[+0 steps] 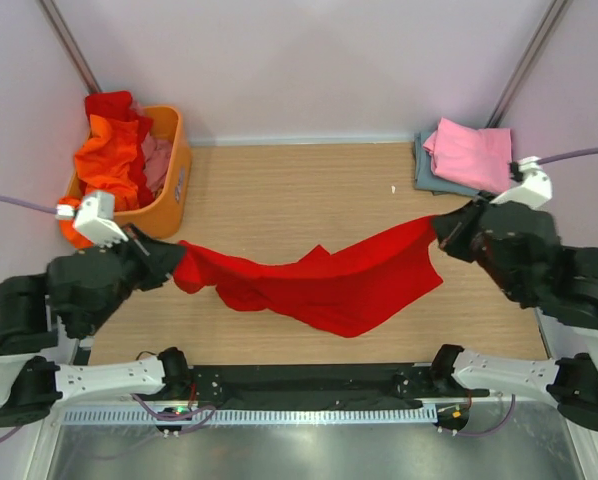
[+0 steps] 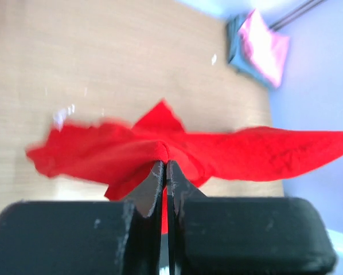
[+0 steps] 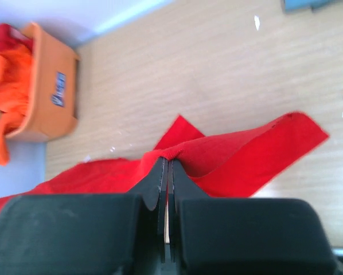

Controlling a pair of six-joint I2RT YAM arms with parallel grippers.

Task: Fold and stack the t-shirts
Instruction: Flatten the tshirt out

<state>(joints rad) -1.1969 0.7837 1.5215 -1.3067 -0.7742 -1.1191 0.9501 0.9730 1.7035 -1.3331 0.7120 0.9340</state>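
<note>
Both arms are on the red t-shirt: left gripper is clamped shut on its left end, right gripper clamped shut on its right end. Both wrist views show the fingers pinched flat on cloth. The shirt hangs between them as a sagging band across the middle of the worktop, ends lifted, belly drooping toward the near edge. Can't tell if it touches the wood. My read: the 2-point hold is there to pull it out wide so it can be laid flat before folding. It's bunched and twisted, so not spread yet. The finished stack sits in the far right corner, pink t-shirt on top of a grey-blue t-shirt, well apart from the working area, I'd guess so spreading doesn't disturb it. At far left the orange basket holds the backlog: an orange t-shirt plus more red and pink cloth. So roughly 2 done, 1 in hand, several waiting. Risk: each pinch is thin and on an edge, so it could slip under tension.
</note>
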